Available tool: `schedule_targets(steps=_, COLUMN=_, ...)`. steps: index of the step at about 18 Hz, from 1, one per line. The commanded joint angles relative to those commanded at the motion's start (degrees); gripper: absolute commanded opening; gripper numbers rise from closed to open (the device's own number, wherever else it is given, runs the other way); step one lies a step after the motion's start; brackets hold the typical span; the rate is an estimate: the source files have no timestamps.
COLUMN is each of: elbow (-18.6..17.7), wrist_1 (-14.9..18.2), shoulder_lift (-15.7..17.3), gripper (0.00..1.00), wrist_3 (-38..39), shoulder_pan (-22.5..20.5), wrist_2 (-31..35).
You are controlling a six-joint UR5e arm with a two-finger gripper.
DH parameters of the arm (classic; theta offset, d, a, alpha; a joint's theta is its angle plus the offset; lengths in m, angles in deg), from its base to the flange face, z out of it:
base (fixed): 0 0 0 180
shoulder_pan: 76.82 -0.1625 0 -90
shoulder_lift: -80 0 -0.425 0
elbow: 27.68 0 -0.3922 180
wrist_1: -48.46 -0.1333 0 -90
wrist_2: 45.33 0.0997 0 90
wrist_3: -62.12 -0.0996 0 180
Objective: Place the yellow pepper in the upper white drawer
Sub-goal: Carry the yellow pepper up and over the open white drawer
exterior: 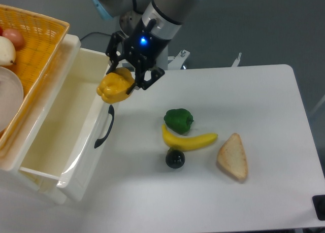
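The pincer [125, 76] is closed around the yellow pepper [115, 86], its dark fingers [144, 79] pressed against the fruit's top and sides, with a blue light glowing on the wrist just above. The pepper hangs clear of the table [244, 121], held in the air right over the front panel of the upper white drawer [76, 157], at the panel's far end, so that part of the pepper overlaps the drawer's rim and part still lies on the table side of it. The drawer stands pulled out, its cream interior bare as far as can be seen, and its curved black handle [104, 127] sits on the front panel just below the pepper.

Beyond the drawer, away from the table, an orange woven basket [35, 50] rests on top of the drawer's cabinet; pale rounded things lie in it, too cut off by the frame edge to name.

On the table side of the drawer, well apart from the pepper, a green pepper [179, 120] lies touching a banana [189, 139]. A small black round object [174, 158] sits just beside the banana on its near side, and a wedge of bread [233, 157] lies farther from the drawer, close to the banana's tip.
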Motion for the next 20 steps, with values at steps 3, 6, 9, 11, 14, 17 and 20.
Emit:
schedule_targets(steps=3, elbow=-0.1, wrist_1=0.0, shoulder_lift=0.2, gripper=0.35, wrist_3=2.3, shoulder_pan=1.1, wrist_2=0.0)
schedule_targets(steps=6, elbow=-0.4, wrist_1=-0.3, shoulder_lift=0.5, gripper=0.35, wrist_3=5.4, shoulder_pan=2.5, wrist_2=0.0)
schedule_targets(steps=9, elbow=-1.2, wrist_1=-0.5, shoulder_lift=0.5, gripper=0.38, wrist_3=5.5, shoulder_pan=2.6, wrist_2=0.2)
schedule_targets(steps=11, elbow=-1.2, wrist_1=-0.6, shoulder_lift=0.4, gripper=0.42, wrist_3=5.5, shoulder_pan=2.6, wrist_2=0.3)
schedule_targets(steps=14, elbow=-1.3, wrist_1=-0.7, shoulder_lift=-0.1, gripper=0.45, wrist_3=5.2, shoulder_pan=3.2, wrist_2=0.4)
schedule_targets(steps=17, elbow=-1.3, wrist_1=-0.9, shoulder_lift=-0.4, gripper=0.56, wrist_3=4.9, shoulder_pan=3.9, wrist_2=0.4)
schedule_targets(steps=20, elbow=-1.3, wrist_1=-1.0, shoulder_lift=-0.5, gripper=0.63, wrist_3=4.7, shoulder_pan=4.8, wrist_2=0.5)
